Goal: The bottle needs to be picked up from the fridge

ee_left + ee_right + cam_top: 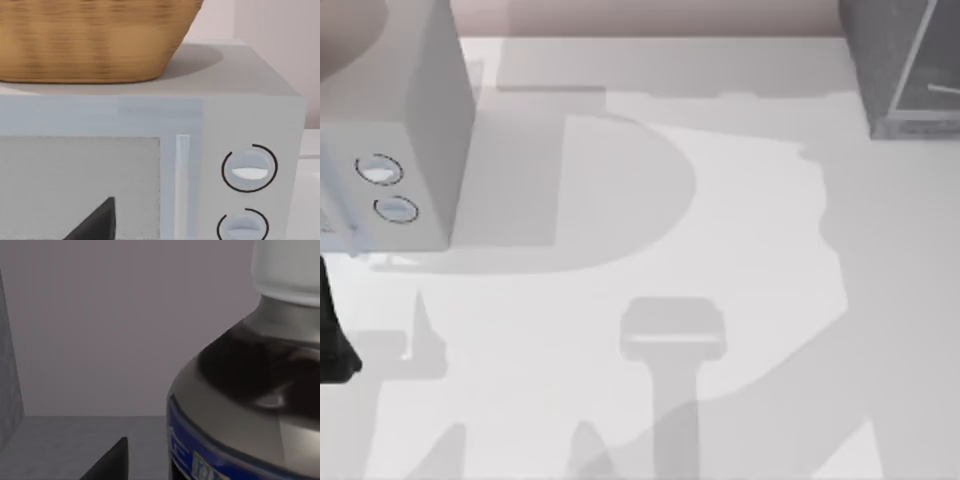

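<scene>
The bottle [250, 390] stands very close in the right wrist view, with a white round cap, a dark neck and a blue label. It is inside the grey fridge [100, 330], on the compartment floor against the plain back wall. A black part of my right gripper [107, 462] juts in beside the bottle, a short gap away from it. In the top view the fridge [905, 65] stands at the table's far right corner. My left arm [332, 340] is parked at the table's left edge.
A grey microwave [395, 130] with two round knobs stands at the far left, with a woven basket [90, 40] on top of it. The left wrist view faces the microwave door [80, 185] from close by. The white table [650, 250] lies between the microwave and the fridge.
</scene>
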`<act>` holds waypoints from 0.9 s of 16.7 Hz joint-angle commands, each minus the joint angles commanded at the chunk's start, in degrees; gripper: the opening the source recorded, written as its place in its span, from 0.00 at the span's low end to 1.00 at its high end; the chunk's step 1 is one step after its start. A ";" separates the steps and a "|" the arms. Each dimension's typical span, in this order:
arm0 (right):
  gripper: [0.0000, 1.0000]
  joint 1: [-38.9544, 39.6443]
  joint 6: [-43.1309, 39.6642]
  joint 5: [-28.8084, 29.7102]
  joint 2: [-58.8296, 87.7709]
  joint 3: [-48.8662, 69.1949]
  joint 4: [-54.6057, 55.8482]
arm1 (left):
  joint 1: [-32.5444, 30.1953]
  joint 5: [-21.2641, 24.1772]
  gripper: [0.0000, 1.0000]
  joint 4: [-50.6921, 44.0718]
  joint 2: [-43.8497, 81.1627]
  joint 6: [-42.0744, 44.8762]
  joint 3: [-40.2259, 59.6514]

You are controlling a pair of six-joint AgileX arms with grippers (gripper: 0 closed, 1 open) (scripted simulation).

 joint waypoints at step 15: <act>0.00 0.00 0.00 0.00 0.00 0.00 0.00 | 0.00 0.00 1.00 0.00 0.00 0.00 0.00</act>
